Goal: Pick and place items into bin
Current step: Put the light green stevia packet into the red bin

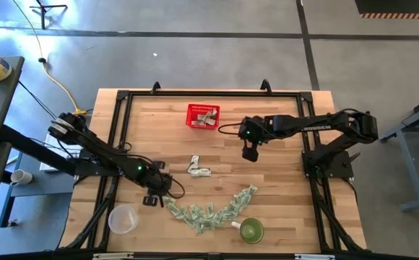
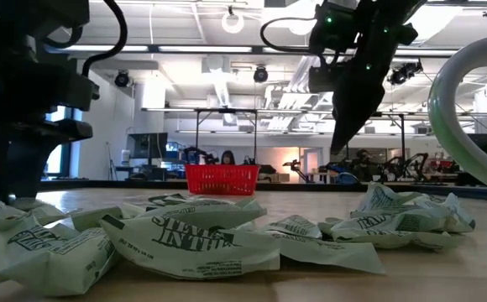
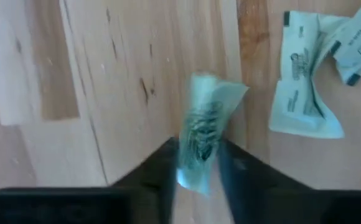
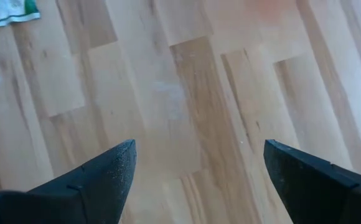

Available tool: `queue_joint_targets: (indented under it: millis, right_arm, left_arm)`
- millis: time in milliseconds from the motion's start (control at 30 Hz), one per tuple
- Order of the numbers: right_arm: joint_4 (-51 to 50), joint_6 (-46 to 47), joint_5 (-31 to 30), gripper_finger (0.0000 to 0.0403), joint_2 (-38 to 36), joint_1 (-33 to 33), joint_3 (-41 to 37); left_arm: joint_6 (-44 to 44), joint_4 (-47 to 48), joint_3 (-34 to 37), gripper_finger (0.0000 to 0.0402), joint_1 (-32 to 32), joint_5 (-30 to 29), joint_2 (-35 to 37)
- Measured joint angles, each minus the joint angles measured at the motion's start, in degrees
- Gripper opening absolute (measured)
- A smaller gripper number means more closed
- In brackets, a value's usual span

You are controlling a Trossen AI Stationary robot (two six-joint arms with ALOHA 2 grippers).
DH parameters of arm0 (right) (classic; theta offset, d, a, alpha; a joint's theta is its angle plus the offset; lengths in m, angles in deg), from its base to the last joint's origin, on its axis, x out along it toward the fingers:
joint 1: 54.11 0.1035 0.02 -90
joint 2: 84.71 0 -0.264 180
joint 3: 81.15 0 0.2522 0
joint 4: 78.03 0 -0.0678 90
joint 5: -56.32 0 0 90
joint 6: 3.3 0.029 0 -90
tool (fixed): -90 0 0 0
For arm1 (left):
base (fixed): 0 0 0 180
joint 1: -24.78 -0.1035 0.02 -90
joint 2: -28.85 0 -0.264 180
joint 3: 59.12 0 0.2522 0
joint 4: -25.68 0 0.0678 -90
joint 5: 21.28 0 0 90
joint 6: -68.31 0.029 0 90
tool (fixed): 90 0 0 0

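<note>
Left wrist view shows the left gripper clenched on one item above the table. Right gripper hovers released. Next move presumably calls for carrying it to the bin, far side.

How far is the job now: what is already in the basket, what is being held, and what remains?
Done: a few pieces already lie in the red basket. In hand: the left gripper pinches one folded piece between its fingers. Left: a long row of pieces and a small pair on the table. The right gripper hangs open and empty.
</note>
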Motion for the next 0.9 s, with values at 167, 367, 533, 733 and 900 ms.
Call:
queue_joint_targets:
  millis: [167,367,533,733,900]
  right_arm:
    - [-0.1,1.1,-1.1,0.0341,-0.5,-0.1,0.0]
    - [-0.2,2.0,-6.8,0.0341,-4.2,-0.2,0.0]
    - [0.0,2.8,-14.9,0.0341,-8.6,-0.8,0.1]
    - [-3.1,6.5,-16.7,0.0341,-12.0,-1.0,0.1]
    - [-6.7,8.2,-16.3,0.0341,-12.1,0.5,0.1]
  left_arm:
    - [1.8,0.9,-0.5,0.002,-0.2,-2.0,0.3]
    - [7.3,11.0,-5.4,0.0033,-8.0,-6.5,0.8]
    - [22.1,7.0,-9.8,0.002,-24.5,-10.1,1.2]
    - [32.3,-12.3,-16.8,0.003,-44.1,-5.7,1.2]
    - [35.2,-17.5,-22.7,0.0038,-52.0,7.6,-1.2]
